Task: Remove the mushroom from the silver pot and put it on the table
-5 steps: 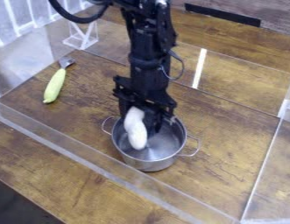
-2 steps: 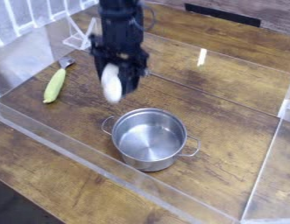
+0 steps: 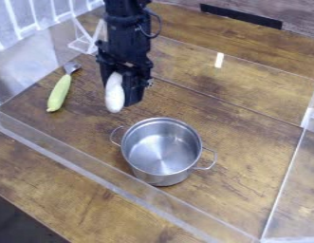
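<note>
My gripper [image 3: 118,95] points straight down and is shut on the mushroom [image 3: 114,94], a small white piece hanging between the black fingers. It hangs above the table [image 3: 235,104], up and to the left of the silver pot [image 3: 160,150]. The pot stands upright near the front acrylic wall, and its shiny inside holds nothing. Whether the mushroom touches the wood cannot be told.
A long yellow-green vegetable [image 3: 58,92] lies on the wood at the left. Clear acrylic walls [image 3: 286,185] border the tabletop at front, right and left. A white wire rack [image 3: 85,36] stands at the back left behind the arm.
The gripper has carried the mushroom up out of the pot and over to the left; in the last half second it sank slightly there. The pot stayed put.
</note>
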Action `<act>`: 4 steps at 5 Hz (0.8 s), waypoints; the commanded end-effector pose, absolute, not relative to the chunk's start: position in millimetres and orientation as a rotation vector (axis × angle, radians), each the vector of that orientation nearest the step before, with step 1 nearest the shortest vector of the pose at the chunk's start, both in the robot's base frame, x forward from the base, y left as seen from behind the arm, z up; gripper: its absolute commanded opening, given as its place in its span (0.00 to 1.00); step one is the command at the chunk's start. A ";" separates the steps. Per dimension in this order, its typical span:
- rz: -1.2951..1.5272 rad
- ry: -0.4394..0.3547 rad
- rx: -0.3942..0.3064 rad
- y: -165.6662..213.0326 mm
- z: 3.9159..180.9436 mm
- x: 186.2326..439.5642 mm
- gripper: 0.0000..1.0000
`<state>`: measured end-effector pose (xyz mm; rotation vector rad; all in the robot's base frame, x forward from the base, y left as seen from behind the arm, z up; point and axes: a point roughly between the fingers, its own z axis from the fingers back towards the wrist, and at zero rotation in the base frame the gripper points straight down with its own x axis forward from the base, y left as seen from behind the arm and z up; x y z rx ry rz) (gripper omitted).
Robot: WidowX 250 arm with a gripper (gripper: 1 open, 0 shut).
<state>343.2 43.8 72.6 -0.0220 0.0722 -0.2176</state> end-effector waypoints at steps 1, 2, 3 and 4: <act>-0.229 0.024 -0.003 47.6 88.2 354.7 0.00; -0.236 0.042 -0.007 58.3 83.3 347.7 0.00; -0.241 0.058 -0.016 69.6 78.6 340.6 0.00; -0.239 0.070 -0.033 82.0 70.6 336.3 0.00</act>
